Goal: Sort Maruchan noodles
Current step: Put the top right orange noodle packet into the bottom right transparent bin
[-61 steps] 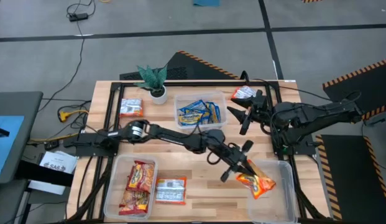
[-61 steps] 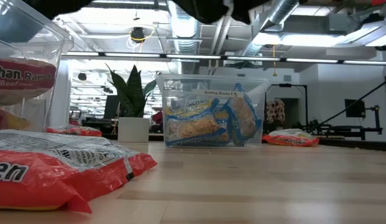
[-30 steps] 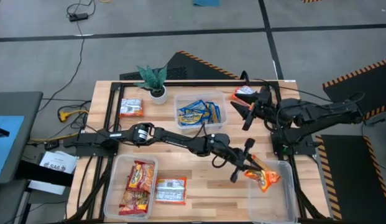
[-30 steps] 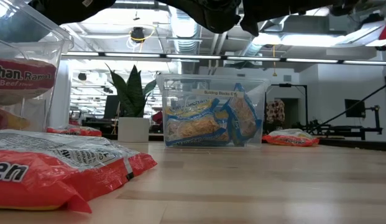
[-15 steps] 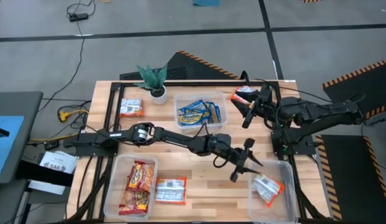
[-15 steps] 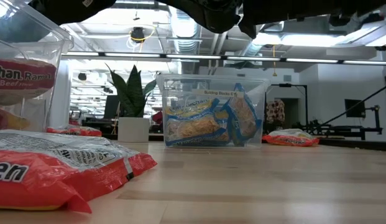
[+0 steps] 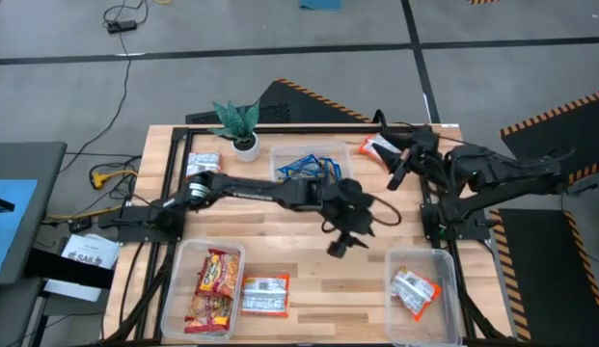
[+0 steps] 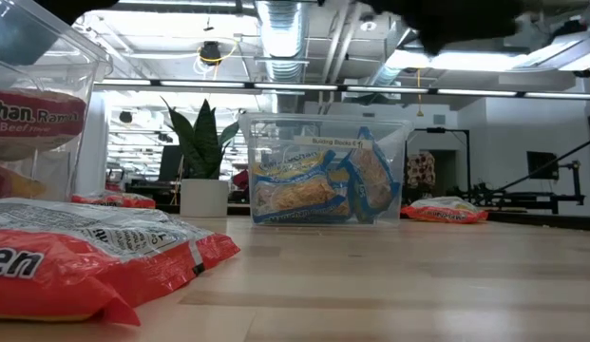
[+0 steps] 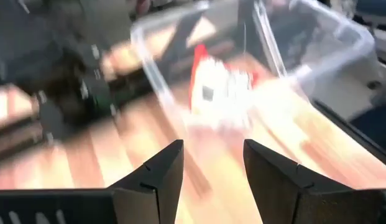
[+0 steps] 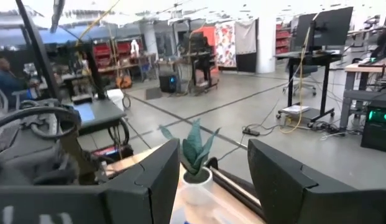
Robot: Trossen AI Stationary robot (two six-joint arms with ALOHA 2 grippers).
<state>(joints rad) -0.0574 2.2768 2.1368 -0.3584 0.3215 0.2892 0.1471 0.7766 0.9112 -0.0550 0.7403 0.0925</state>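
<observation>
An orange-red noodle packet [image 7: 415, 291] lies flat in the clear tub [image 7: 444, 258] at the near right; the left wrist view shows the packet [image 9: 221, 88] inside that tub [image 9: 317, 25]. My left gripper [image 7: 342, 241] hangs open over the table's middle, left of the tub, with nothing between its fingers [image 9: 161, 171]. My right gripper [image 7: 394, 179] is open and raised at the far right, beside a loose packet [image 7: 378, 146]. Blue-and-yellow packets stand in the far-middle tub [image 8: 318, 176], which the left arm partly hides in the high view.
A near-left tub [image 7: 183, 253] holds red packets, with another packet [image 7: 265, 294] beside it. A loose packet [image 7: 204, 166] and a potted plant [image 7: 241, 125] sit at the far left. A red packet [image 8: 85, 256] fills the low view's foreground.
My left gripper has opened and let go of the orange-red packet, which has dropped flat into the near-right tub. The gripper has then come lower, tipped up toward level and drawn back toward the table's middle.
</observation>
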